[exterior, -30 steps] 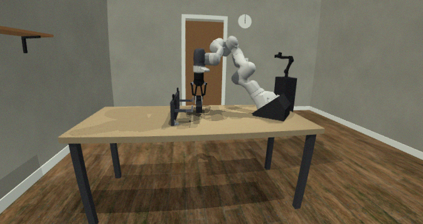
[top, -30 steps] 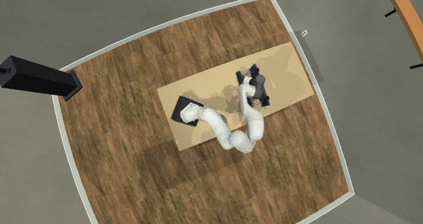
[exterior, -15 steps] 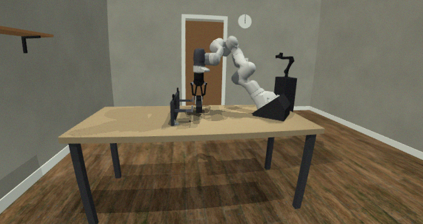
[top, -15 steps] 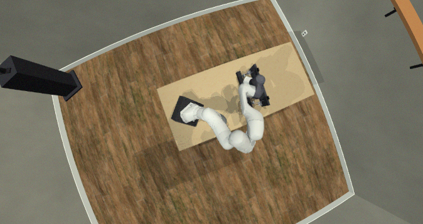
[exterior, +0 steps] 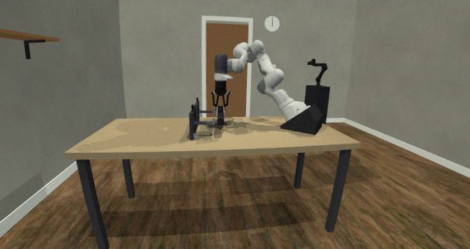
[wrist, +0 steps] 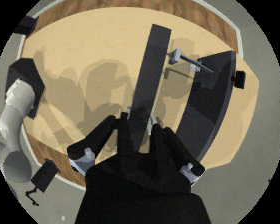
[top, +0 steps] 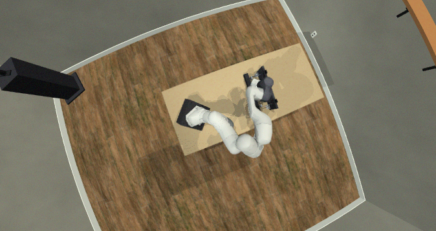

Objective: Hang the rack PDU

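The rack PDU (wrist: 155, 63) (exterior: 220, 118) (top: 246, 78) is a long dark bar standing on edge, low over the table. My gripper (wrist: 138, 113) (exterior: 220, 106) comes straight down from above and is shut on the PDU's top edge near its middle. The stand with the two keyhole plates (wrist: 212, 99) (exterior: 192, 121) (top: 274, 103) is upright right beside the PDU, on the side away from the robot base. Thin grey pins (wrist: 185, 60) (exterior: 206, 111) span the narrow gap between the PDU and the plates. I cannot tell whether the buttons sit in the slots. In the overhead view the wrist hides the gripper.
The wooden table (exterior: 139, 137) (top: 207, 85) carries the robot's black base wedge (exterior: 303, 121) (top: 191, 116) at one end. A black pedestal with a camera arm (exterior: 317, 95) (top: 35, 80) stands on the floor behind the table. A wall shelf (exterior: 24, 36) is far off.
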Motion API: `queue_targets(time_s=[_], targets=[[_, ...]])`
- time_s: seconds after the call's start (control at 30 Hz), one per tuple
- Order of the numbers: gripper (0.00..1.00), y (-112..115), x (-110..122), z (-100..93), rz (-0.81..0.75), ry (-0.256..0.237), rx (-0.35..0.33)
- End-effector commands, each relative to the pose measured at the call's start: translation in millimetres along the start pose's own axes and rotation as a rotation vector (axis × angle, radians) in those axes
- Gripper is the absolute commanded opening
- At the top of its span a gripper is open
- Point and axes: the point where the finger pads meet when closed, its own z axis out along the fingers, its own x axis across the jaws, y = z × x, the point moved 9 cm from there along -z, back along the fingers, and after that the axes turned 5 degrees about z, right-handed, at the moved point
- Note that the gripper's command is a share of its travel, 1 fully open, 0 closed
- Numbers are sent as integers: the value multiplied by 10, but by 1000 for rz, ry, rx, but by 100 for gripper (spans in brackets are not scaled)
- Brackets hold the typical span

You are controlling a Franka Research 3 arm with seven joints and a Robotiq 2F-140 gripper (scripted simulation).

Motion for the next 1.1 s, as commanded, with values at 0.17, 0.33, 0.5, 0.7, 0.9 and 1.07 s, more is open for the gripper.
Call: queue_targets(time_s=[0.17, 0.33, 0.5, 0.7, 0.9, 1.07], targets=[[0, -8, 74, -14, -2, 6, 4], [0, -12, 119, -14, -2, 6, 4], [0, -14, 147, -14, -2, 6, 4], [0, -17, 192, -14, -2, 6, 4], [0, -19, 216, -14, -2, 6, 4], [0, -19, 220, -14, -2, 6, 4]])
